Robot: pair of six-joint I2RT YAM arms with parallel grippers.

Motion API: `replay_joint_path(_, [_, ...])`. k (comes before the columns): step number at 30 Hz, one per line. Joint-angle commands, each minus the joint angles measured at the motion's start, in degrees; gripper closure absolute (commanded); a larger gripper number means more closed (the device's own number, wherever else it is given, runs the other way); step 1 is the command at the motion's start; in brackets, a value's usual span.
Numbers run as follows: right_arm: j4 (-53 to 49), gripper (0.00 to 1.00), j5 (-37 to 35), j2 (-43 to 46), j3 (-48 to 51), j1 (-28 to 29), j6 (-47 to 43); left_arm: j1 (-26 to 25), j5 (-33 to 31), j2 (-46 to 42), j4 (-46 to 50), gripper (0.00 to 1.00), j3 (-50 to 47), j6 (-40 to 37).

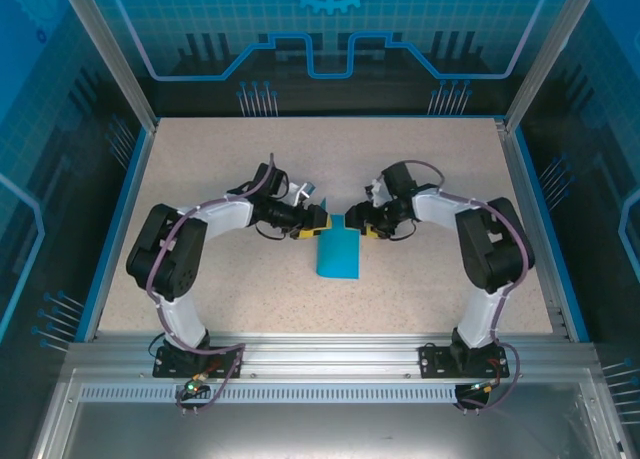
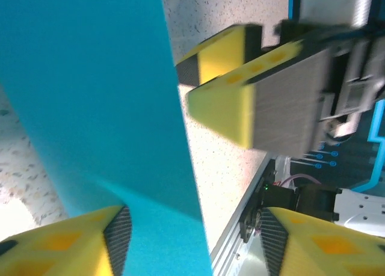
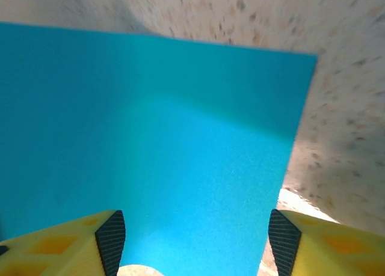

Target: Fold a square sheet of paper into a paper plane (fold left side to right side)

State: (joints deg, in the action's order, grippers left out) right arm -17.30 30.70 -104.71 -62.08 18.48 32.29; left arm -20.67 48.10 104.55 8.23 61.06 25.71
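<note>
While both claws face each other across a gap above the speckled beige tabletop (image 1: pixel 230 159), the cyan-blue sheet of paper (image 1: pixel 337 256) lies just beneath them, a narrow rectangle reaching back toward the arm bases. The left gripper (image 1: pixel 320 222) has its jaws apart, with the sheet's edge running between its fingers. The right gripper (image 1: pixel 360 225) is also spread wide; the sheet lies ahead of and between its fingers, unclamped.

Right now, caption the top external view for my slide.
Left gripper and right gripper flank the far end of the cyan sheet.
</note>
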Motion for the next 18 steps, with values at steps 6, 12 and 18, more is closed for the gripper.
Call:
replay_joint_path(6, [9.79, 0.28, 11.66, 4.07, 1.69, -1.23, 4.9, -2.29, 2.11, 4.4, -3.75, 0.65, 3.16, 2.93])
replay_joint_path(12, [10.83, 0.31, 11.57, -0.23, -1.0, 1.83, 7.2, -2.5, 1.67, 4.93, -3.7, 0.7, 3.28, 2.9])
replay_joint_path(18, [9.74, 0.6, 9.96, -2.28, -1.19, 2.58, 7.67, -2.39, 1.12, 4.2, -3.7, 0.71, 3.07, 2.76])
